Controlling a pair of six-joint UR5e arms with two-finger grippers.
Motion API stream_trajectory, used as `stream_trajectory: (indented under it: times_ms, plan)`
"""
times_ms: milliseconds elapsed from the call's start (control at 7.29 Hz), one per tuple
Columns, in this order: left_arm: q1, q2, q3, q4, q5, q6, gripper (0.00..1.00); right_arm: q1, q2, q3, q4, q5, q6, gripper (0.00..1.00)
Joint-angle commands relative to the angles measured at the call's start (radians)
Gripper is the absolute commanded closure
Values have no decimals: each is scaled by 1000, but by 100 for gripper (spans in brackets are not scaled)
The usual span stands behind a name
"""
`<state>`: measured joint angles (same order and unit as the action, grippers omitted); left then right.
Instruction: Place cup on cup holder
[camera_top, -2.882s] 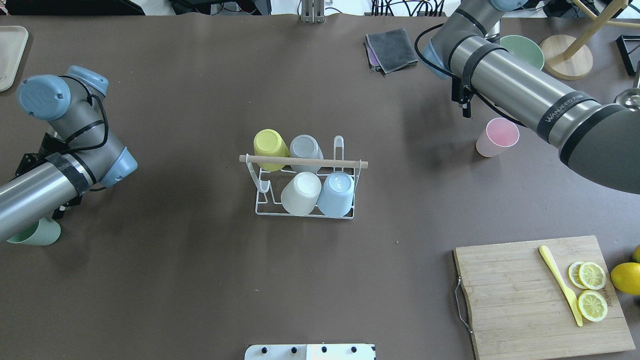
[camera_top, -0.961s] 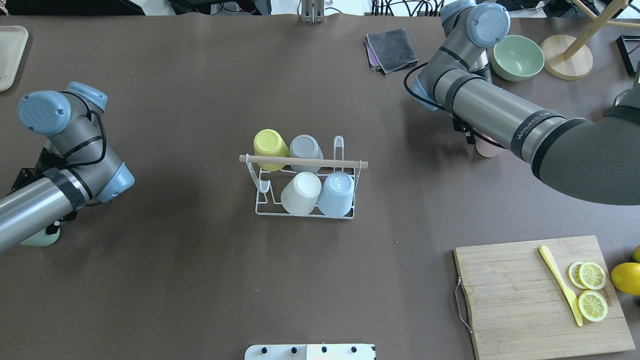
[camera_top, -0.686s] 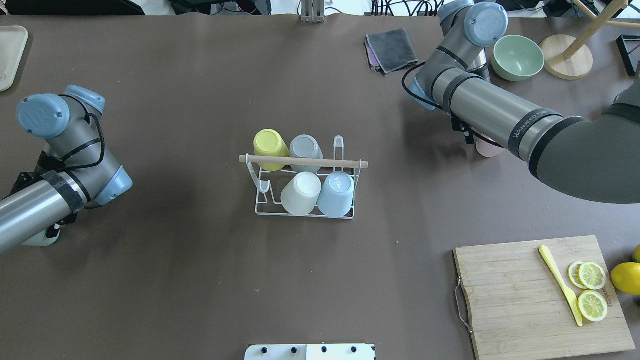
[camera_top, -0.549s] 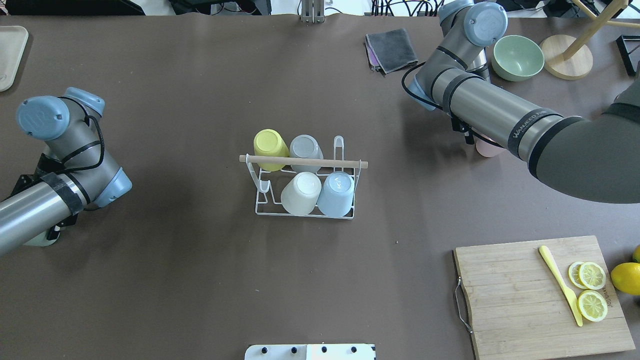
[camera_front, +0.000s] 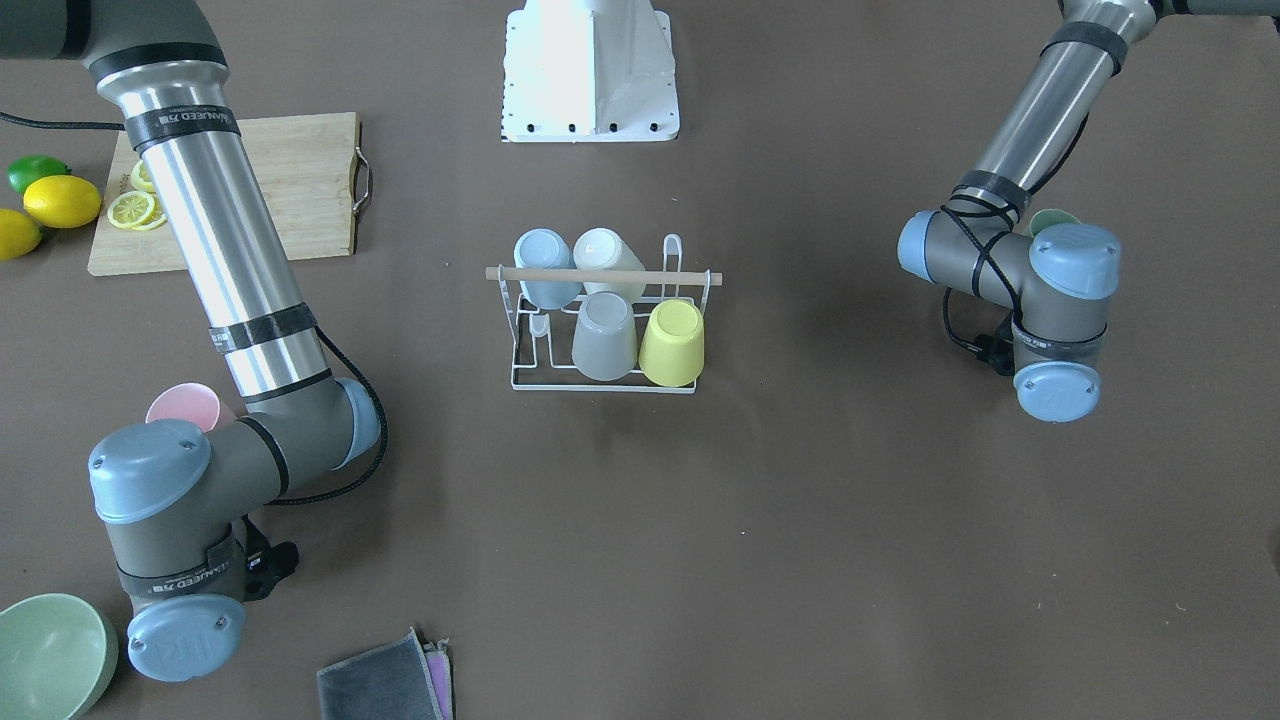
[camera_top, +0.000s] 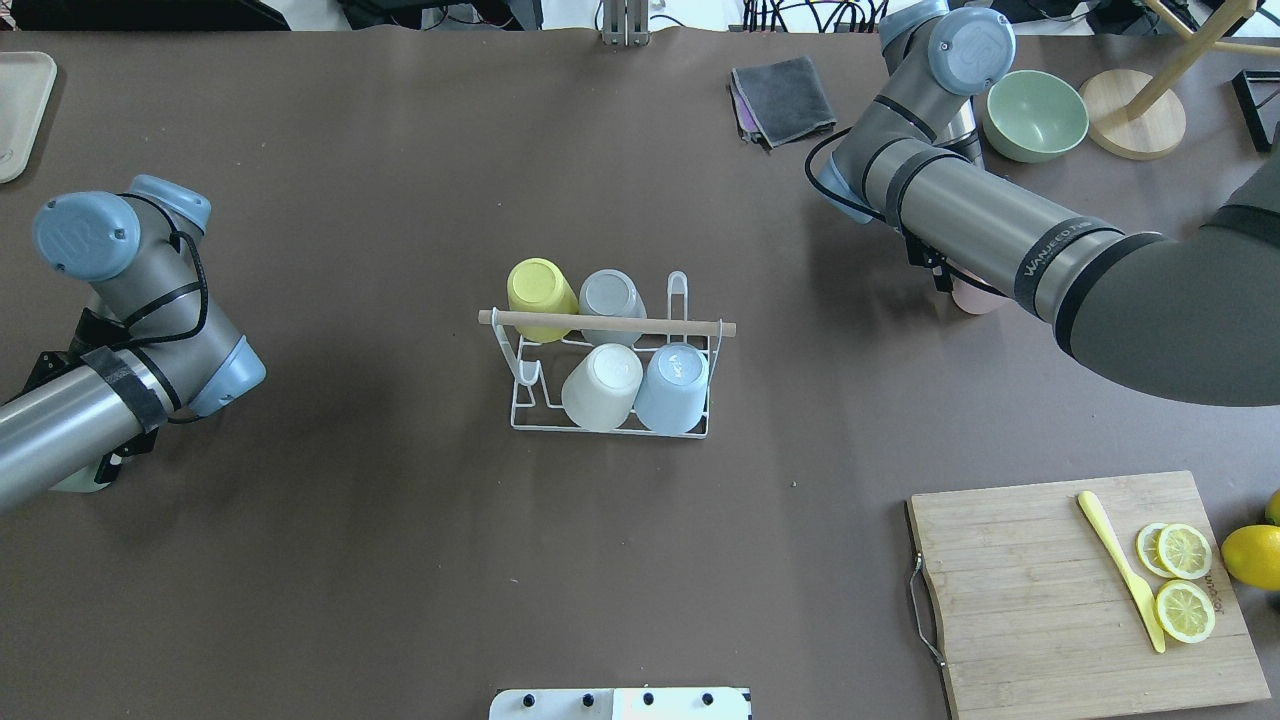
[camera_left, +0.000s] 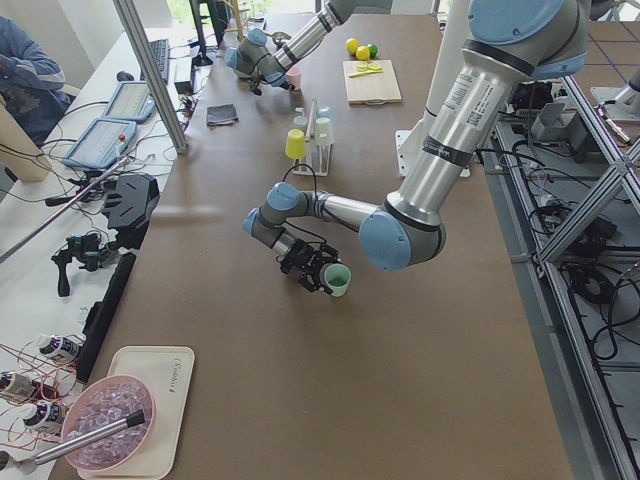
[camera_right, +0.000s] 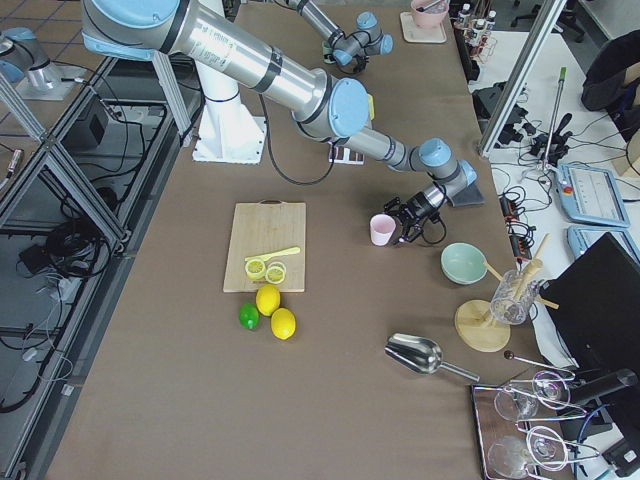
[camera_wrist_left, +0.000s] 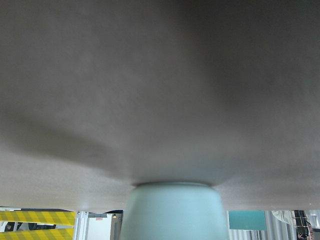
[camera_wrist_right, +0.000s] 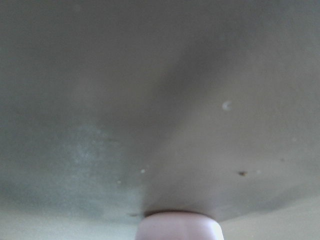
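The white wire cup holder (camera_front: 538, 328) stands mid-worktop (camera_front: 800, 520) with four cups upturned on it. A blue cup (camera_front: 545, 268) and a white cup (camera_front: 608, 250) sit on the robot's side of its wooden rod (camera_front: 690, 276), with a grey cup (camera_front: 603, 338) and a yellow cup (camera_front: 672, 343) on the near side. A pink cup (camera_front: 178, 405) peeks from behind the right arm (camera_front: 215, 250), and a pale green cup (camera_front: 1050, 218) from behind the left arm (camera_front: 1040, 110).

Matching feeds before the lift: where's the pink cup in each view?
Front-facing: pink cup lower left, behind the right arm.
Overhead: upper right, mostly under that arm.
Exterior left: far top, tiny.
Exterior right: centre, right of the cutting board.
Left wrist: not in it.
Right wrist: bottom edge.
Landmark: cup holder, central in exterior views.
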<state>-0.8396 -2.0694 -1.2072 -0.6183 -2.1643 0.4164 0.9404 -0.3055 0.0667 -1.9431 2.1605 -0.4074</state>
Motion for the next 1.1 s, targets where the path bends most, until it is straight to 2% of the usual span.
stream_trajectory:
  times_ms: [0, 275, 549, 686, 824, 961]
  plan:
    - [8, 23, -32, 6, 0, -8, 2, 0, 5, -4, -4, -10, -2, 0]
    - [10, 83, -89, 5, 0, -7, 2, 0, 3, -5, -14, -14, -5, 0]
    - [13, 88, -84, 5, 0, -7, 3, 0, 6, -2, -33, -24, -22, 0]
    - [14, 86, -78, 5, 1, -7, 16, -3, 6, -2, -33, -27, -21, 0]
    - [16, 84, -75, 5, 3, -7, 47, -9, 5, -4, -33, -28, -21, 0]
    - [16, 83, -74, 5, 4, -5, 86, -11, 2, -4, -33, -37, -21, 0]
